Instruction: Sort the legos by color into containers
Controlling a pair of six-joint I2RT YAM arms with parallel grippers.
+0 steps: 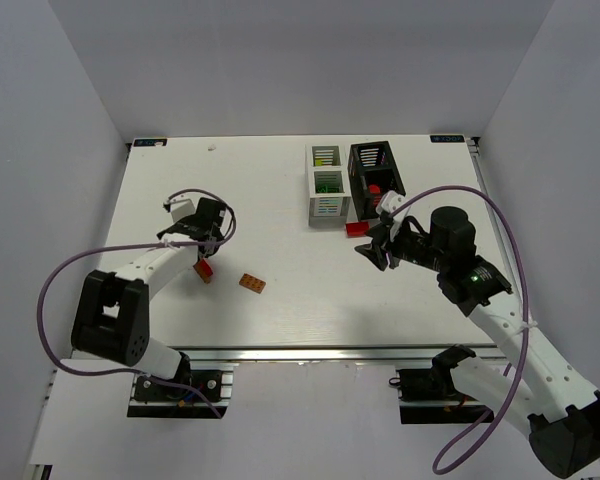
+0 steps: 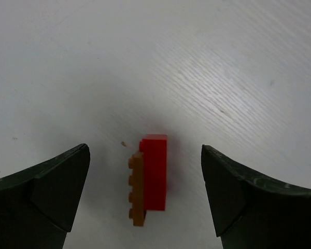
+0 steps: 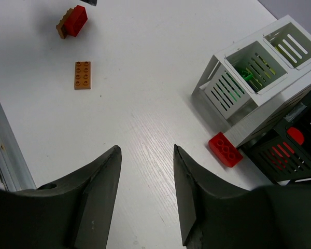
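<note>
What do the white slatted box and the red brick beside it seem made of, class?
White box: probably matte plastic; its slats are thin and even. Red brick: probably smooth, slightly glossy plastic; round studs are moulded into its top.

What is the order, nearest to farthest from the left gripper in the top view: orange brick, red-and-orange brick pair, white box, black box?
1. red-and-orange brick pair, at the left gripper.
2. orange brick, just right.
3. white box, upper right.
4. black box, beyond it.
</note>
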